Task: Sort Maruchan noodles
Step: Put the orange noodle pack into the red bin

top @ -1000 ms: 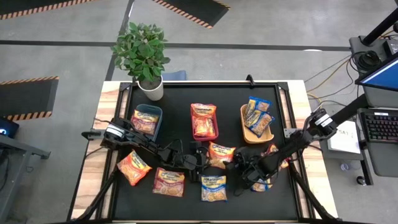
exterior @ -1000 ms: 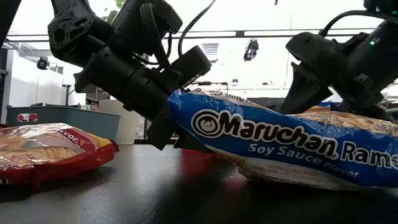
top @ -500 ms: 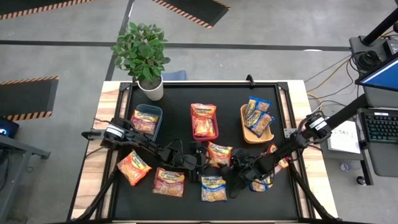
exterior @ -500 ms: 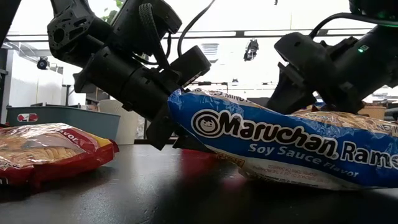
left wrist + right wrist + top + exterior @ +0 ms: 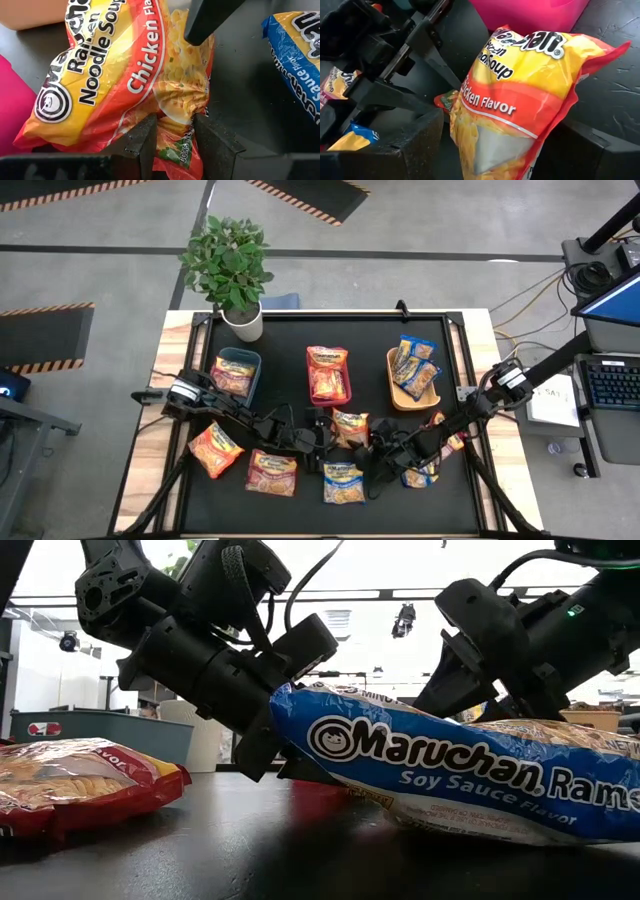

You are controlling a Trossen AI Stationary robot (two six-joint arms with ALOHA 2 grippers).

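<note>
An orange Chicken Flavor noodle packet (image 5: 350,426) sits mid-table, just nearer than the pink-red bin (image 5: 328,375). My left gripper (image 5: 325,438) reaches in from the table's left and is shut on the packet's left end. My right gripper (image 5: 379,448) comes from the right and stands open. Its two fingers (image 5: 415,145) are on either side of the packet's other end (image 5: 510,140); I cannot tell whether they touch it. More noodle packets lie on the mat: an orange one, a red-pink one (image 5: 215,450), a blue-and-yellow one (image 5: 343,482), and a blue Soy Sauce one (image 5: 450,775). My left gripper pinches the orange packet's crimped end (image 5: 174,146) between its two fingers (image 5: 142,142). The fingers slant down from the table's left. The packet stands tilted up from that end toward the right gripper; whether any part rests on the mat I cannot tell.
A teal bin (image 5: 240,360) holds a red-pink packet, the pink-red bin holds orange ones, and a tan bin (image 5: 400,395) holds blue ones. A potted plant (image 5: 235,270) stands at the far left. More packets (image 5: 422,476) lie under the right arm.
My right gripper has moved toward the table's left, up to the orange packet, and rolled at the wrist. It now stands astride the packet's right end. The left gripper has kept its hold in place.
</note>
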